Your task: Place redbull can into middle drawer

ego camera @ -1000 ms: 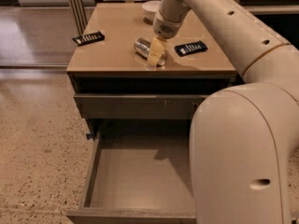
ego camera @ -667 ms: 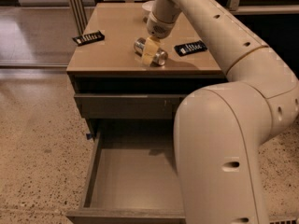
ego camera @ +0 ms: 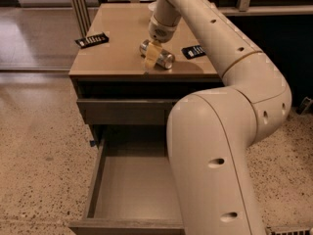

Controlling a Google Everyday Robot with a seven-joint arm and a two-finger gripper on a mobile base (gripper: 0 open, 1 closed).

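Note:
The redbull can [ego camera: 165, 59] lies on its side on the wooden cabinet top [ego camera: 117, 58], near the middle. My gripper [ego camera: 152, 53] reaches down from above and is right at the can, over its left half. The can rests on the top and is not lifted. The middle drawer [ego camera: 129, 190] is pulled out wide below, with a bare flat bottom. My arm [ego camera: 215, 146] hides the drawer's right part.
Two flat black packets lie on the top, one at the left [ego camera: 92, 39] and one right of the can [ego camera: 193, 51]. A white bowl [ego camera: 152, 6] shows partly at the back. A shut drawer front [ego camera: 122, 111] sits above the open drawer. Speckled floor lies to the left.
My arm's big lower segment has swung left and covers more of the drawer's right side. The gripper has stayed at the can, which has not moved.

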